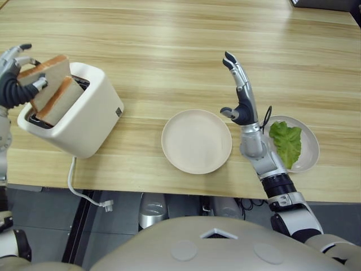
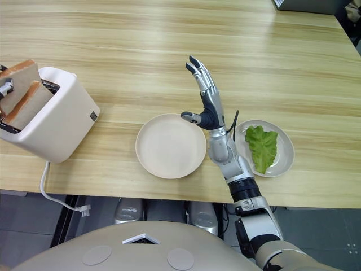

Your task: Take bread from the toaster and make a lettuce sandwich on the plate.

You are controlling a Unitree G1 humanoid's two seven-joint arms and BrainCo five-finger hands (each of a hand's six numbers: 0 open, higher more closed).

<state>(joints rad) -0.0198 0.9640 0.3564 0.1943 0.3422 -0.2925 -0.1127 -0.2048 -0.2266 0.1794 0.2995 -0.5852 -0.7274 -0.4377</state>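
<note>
A pale wooden table (image 1: 169, 51) is seen from above. At its left edge sits a white toaster (image 1: 84, 121), tilted a little, with its power cord (image 1: 79, 189) trailing off the near edge of the table.

Two pieces of bread stick out of the top of the toaster. The left hand (image 1: 14, 79) comes in from the left edge, and its fingers (image 1: 38, 83) are curled and clamped on the slice of bread (image 1: 48, 76) that stands higher. The second slice (image 1: 61, 101) leans just beside it, lower in the toaster.

A round beige plate (image 1: 196, 141) lies near the front edge at the middle of the table, with nothing on it. Just to its right, the right hand (image 1: 241, 93) stands upright above the table, fingers straight and spread slightly apart, holding nothing.

To the right of that hand is a small dish (image 1: 309, 144) with a green lettuce leaf (image 1: 286, 142) lying in it.
</note>
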